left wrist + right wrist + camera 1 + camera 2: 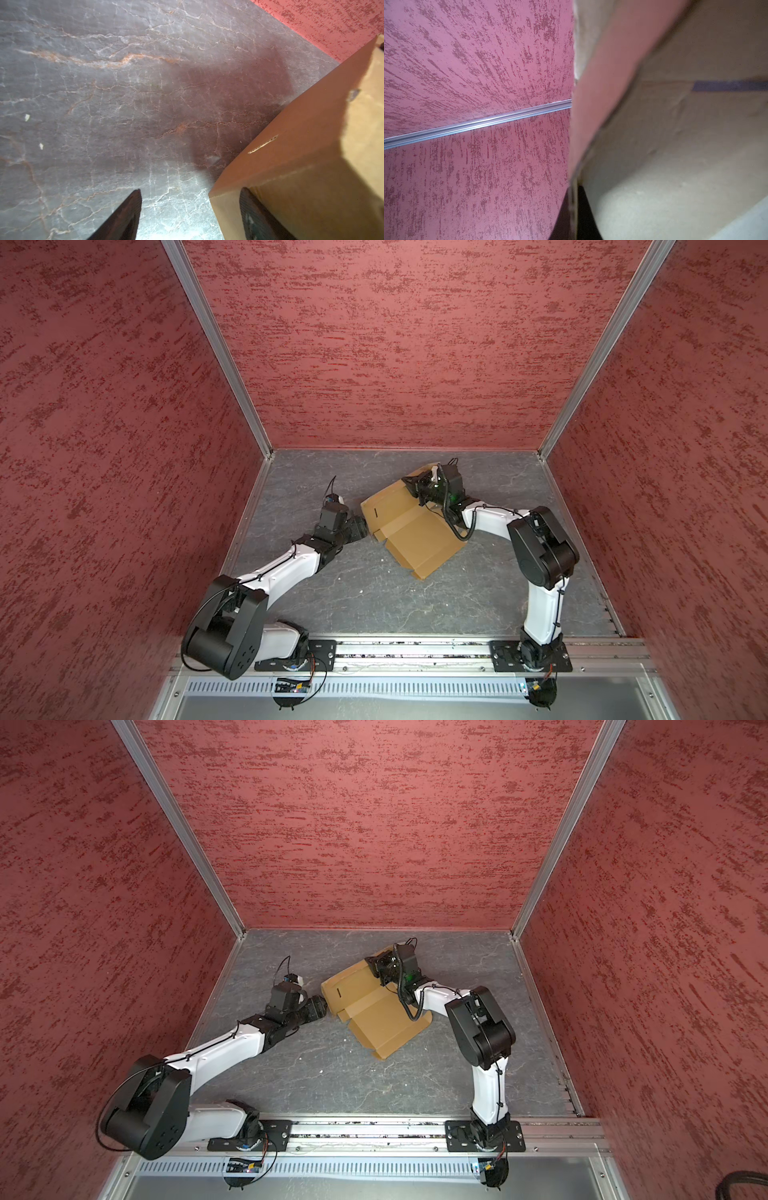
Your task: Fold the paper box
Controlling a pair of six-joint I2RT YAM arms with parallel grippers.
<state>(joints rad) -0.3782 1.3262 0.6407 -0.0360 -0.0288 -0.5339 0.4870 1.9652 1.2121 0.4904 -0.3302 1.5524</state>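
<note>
The paper box [419,539] [378,1023] is a tan cardboard sheet lying partly folded on the grey marble table, with its left and far panels raised. My left gripper [362,526] [324,1006] is low at the box's left edge. In the left wrist view this gripper [191,189] is open. One corner of a raised box wall [301,155] stands between its fingers, close to one finger and well apart from the other. My right gripper [415,485] [376,965] is at the far side, shut [575,187] on the edge of a lifted flap [675,145].
Red textured walls [395,344] with aluminium corner posts enclose the table on three sides. A metal rail [415,649] carrying both arm bases runs along the front. Small white scraps [360,591] lie on bare table in front of the box.
</note>
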